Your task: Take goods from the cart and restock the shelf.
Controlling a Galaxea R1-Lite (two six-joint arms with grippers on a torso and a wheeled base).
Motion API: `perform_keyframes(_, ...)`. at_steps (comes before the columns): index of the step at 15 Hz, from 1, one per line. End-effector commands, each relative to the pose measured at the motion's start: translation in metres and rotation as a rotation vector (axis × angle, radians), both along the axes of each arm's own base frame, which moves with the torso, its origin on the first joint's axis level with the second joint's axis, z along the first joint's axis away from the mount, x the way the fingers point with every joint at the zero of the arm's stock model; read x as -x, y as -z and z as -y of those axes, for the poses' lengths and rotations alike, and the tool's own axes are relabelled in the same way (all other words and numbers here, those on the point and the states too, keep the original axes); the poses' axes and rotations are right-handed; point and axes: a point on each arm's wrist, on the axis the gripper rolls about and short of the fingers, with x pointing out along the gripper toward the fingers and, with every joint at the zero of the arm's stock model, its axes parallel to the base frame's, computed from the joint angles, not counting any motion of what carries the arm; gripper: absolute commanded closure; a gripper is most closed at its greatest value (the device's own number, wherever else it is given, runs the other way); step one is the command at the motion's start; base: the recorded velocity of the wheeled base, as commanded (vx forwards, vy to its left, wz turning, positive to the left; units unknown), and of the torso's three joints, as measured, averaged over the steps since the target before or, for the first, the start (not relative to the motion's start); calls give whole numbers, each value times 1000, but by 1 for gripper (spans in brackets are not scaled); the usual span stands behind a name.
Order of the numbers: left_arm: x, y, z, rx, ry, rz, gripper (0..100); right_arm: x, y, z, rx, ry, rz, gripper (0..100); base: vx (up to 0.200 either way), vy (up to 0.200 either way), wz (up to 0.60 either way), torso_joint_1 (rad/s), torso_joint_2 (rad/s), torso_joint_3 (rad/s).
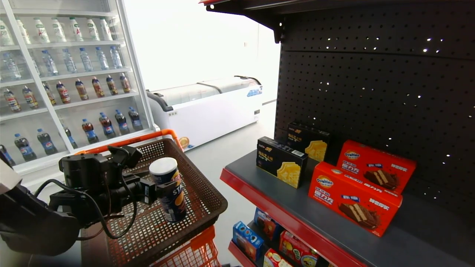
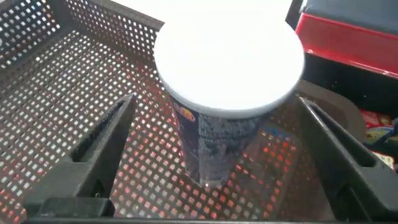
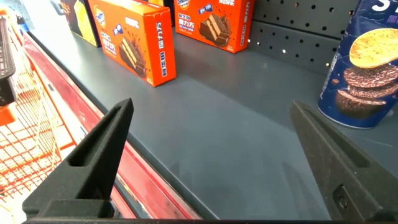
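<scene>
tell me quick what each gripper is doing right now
Left gripper: open, straddling the chip can, not clamped on it.
Right gripper: open, holding nothing, over the shelf.

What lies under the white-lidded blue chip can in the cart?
The brown perforated plastic basket floor, with orange cart frame showing through. The spot below the blue chip can is covered.

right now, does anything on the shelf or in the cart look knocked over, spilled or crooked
Nothing stands out. The chip can stands upright in the cart basket, inside the open left gripper. On the shelf, the orange boxes and black boxes stand upright in tidy pairs. Nothing is spilled.
</scene>
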Motion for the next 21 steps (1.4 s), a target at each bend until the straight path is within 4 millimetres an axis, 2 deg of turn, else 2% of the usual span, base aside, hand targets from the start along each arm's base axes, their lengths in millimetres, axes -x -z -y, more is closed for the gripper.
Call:
perform_keyframes(1,-13,23,1,-3,5,-38,0,0,0,0,0,0,-2,0,0,0,0,0,0,0)
perform_keyframes(9,-41,34,12,-63,61,-4,0,0,0,0,0,0,-2,0,0,0,0,0,0,0)
perform_keyframes(10,-42,34,12,-62,64,-2,100,0,0,0,-1,0,-2,0,0,0,0,0,0,0)
perform_keyframes(15,-60,18,22,-63,82,-1,100,0,0,0,0,0,-2,0,0,0,0,0,0,0)
perform_keyframes(19,-48,-31,28,-51,100,116,100,0,0,0,0,0,-2,0,0,0,0,0,0,0)
perform_keyframes(20,-47,-37,29,-51,105,122,100,0,0,0,0,0,-2,0,0,0,0,0,0,0)
perform_keyframes(21,-42,-58,33,-45,117,108,100,0,0,0,0,0,-2,0,0,0,0,0,0,0)
